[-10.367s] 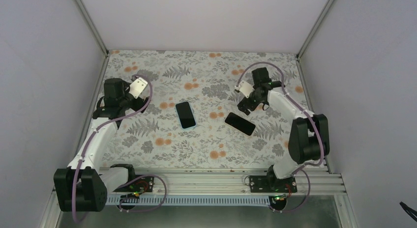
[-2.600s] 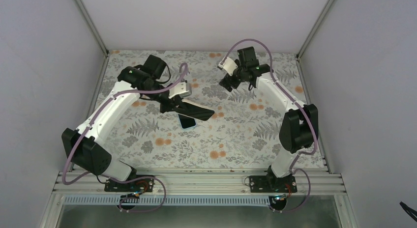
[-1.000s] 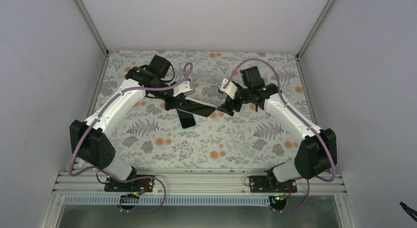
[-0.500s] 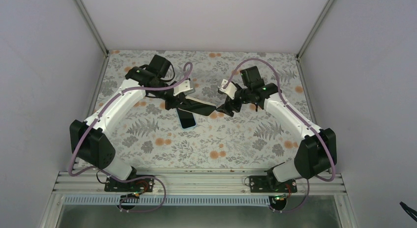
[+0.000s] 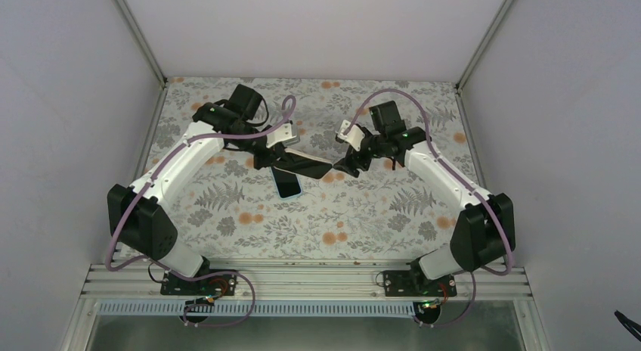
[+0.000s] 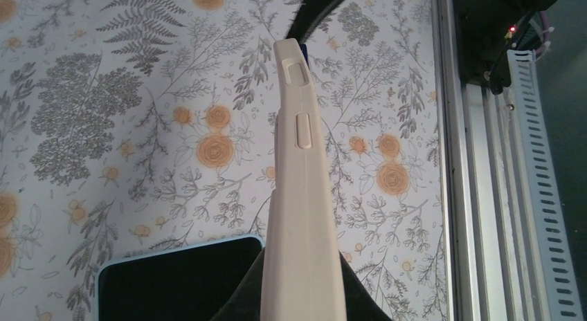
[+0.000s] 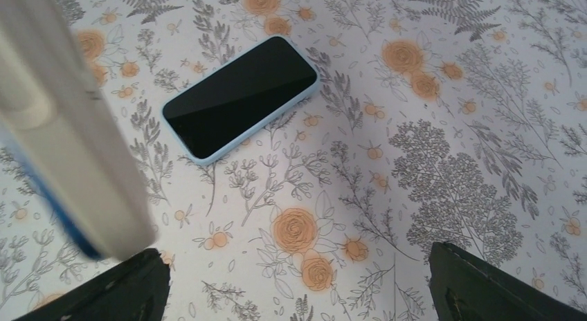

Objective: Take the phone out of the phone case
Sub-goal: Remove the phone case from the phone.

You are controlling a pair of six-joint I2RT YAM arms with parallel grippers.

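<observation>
My left gripper (image 5: 277,156) is shut on one end of the phone case (image 5: 305,164), holding it raised above the table with the dark phone in it. The left wrist view shows the case's beige side edge (image 6: 302,196) with its buttons, running up from between my fingers. My right gripper (image 5: 347,166) stands open at the case's free end. In the right wrist view that blurred beige end (image 7: 69,148) hangs over the left finger (image 7: 118,290), and nothing lies between the fingers.
A second phone in a light-blue case (image 5: 286,184) lies flat, screen up, on the flowered table (image 5: 363,215) under the raised one; it also shows as the light-blue case (image 7: 242,96). The metal rail (image 5: 302,279) runs along the near edge.
Ten seconds ago both phones lay on the table. My left gripper has lifted one, and my right gripper has come to its free end. Over the last second almost nothing but my right gripper moves.
</observation>
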